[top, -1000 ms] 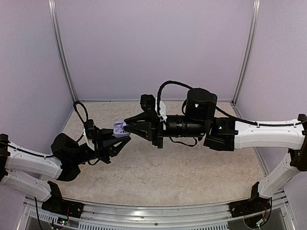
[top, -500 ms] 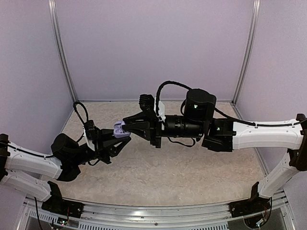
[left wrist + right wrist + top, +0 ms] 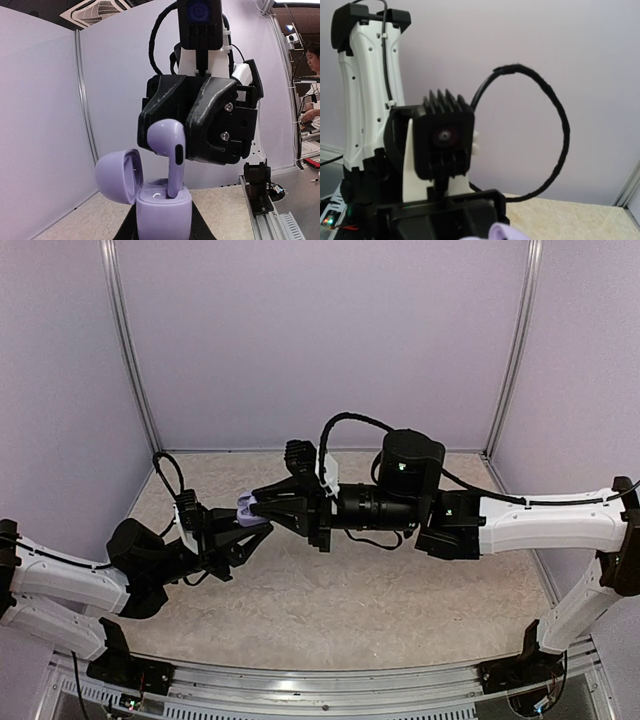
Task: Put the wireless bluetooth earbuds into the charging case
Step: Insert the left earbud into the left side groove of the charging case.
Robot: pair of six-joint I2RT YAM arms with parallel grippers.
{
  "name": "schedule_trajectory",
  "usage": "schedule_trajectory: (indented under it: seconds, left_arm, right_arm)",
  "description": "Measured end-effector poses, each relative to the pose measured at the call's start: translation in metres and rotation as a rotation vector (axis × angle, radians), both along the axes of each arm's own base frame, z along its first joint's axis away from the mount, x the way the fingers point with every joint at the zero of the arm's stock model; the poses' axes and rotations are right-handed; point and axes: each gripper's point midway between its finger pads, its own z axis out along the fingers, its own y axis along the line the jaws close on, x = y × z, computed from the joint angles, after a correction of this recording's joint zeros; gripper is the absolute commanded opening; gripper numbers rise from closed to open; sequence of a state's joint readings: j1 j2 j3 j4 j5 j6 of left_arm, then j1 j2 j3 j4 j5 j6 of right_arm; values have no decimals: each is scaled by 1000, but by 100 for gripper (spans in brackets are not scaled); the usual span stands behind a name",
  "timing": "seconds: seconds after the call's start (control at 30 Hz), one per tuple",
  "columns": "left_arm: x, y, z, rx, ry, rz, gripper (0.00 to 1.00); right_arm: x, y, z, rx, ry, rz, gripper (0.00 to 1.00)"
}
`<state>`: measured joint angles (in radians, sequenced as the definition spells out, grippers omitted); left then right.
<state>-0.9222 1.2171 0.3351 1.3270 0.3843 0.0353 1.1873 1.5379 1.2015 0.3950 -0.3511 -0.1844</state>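
The lilac charging case (image 3: 164, 212) stands upright with its lid (image 3: 117, 175) swung open to the left. My left gripper (image 3: 164, 222) is shut on its lower body from both sides. A lilac earbud (image 3: 169, 150) hangs stem down over the case, its stem tip just inside the case's right socket. My right gripper (image 3: 187, 125) is shut on the earbud's head from the side. In the top view the two grippers meet above the table's left middle, at the case (image 3: 247, 508), with the right gripper (image 3: 260, 503) against it. The right wrist view shows only a lilac sliver (image 3: 507, 231) at its bottom edge.
A speckled beige tabletop (image 3: 350, 590) lies below both raised arms. Pale lilac walls with metal posts (image 3: 130, 350) close off the back and sides. A black cable (image 3: 350, 420) loops over the right wrist. The left arm's wrist camera (image 3: 445, 140) shows left of the middle in the right wrist view.
My right arm has shifted a little to the left, bringing the earbud closer onto the case. The left arm and the case have stayed put.
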Motion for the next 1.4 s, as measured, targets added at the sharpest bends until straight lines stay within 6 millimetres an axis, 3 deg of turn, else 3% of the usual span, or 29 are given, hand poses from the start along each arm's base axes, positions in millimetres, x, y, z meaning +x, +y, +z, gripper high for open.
schedule_trajectory:
  seconds: [0.6, 0.9, 1.23, 1.4]
  left_arm:
    - [1, 3, 1, -4, 8, 12, 4]
    - [-1, 7, 10, -38, -10, 12, 4]
    - [1, 10, 9, -41, -4, 25, 5]
    - [4, 12, 5, -36, 1, 36, 5]
  right_arm:
    - [8, 0, -1, 1, 33, -51, 22]
    - [12, 0, -2, 0, 35, -73, 23]
    - [11, 1, -3, -3, 35, -69, 34]
    - [12, 0, -4, -7, 34, -76, 30]
